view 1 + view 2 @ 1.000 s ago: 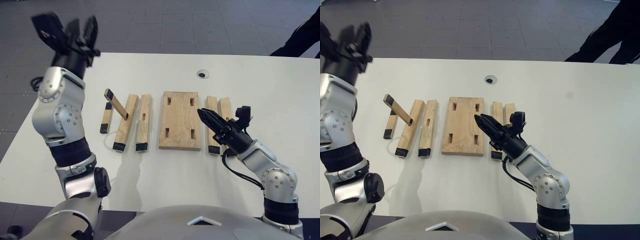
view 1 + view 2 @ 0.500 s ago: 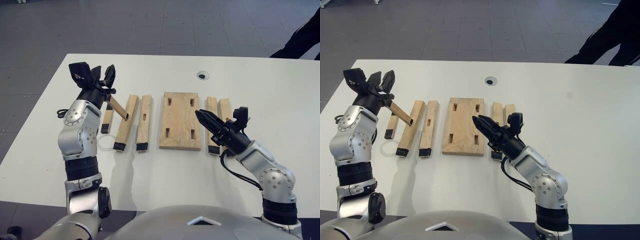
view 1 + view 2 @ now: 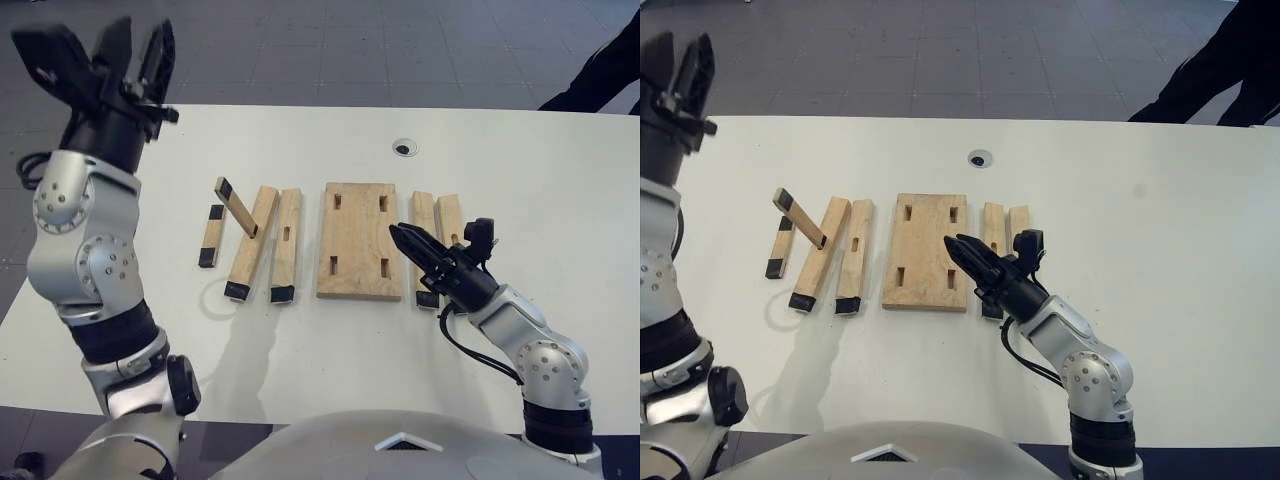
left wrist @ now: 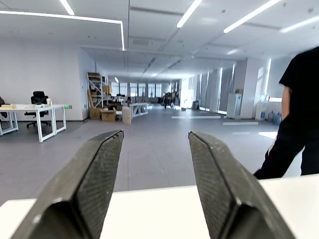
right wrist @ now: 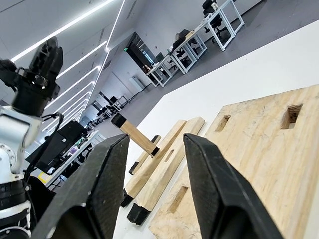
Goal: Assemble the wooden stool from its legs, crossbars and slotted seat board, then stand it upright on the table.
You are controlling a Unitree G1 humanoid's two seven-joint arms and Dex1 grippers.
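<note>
1. One white table (image 3: 560,160) carries every stool part, one crossbar already fitted into a leg, so by the look of it the assembly has begun.
2. Flat at the middle lies the slotted seat board (image 3: 358,240), its four slots facing up. The right gripper (image 3: 400,234) hovers low over the board's right edge, claw slightly spread and empty. It does not touch the wood. A careless move down could slide the board out of line.
3. Two long legs (image 3: 268,243) lie side by side just left of the board. Lifting the outer one is risky, because a crossbar is fitted into it.
4. Two more legs (image 3: 437,222) lie just right of the board, partly hidden behind the right gripper. A sideways sweep of that arm could scatter them toward the table edge.
5. One crossbar (image 3: 237,207) stands tilted, its lower end fitted into the outer left leg. It would likely move along if that leg shifts.
6. A second crossbar (image 3: 211,235) lies flat beside it, farther left.
7. High above the table's far left corner, the left gripper (image 3: 138,45) is held with claw partly open and empty. A fast descent from there could knock the fitted crossbar.
</note>
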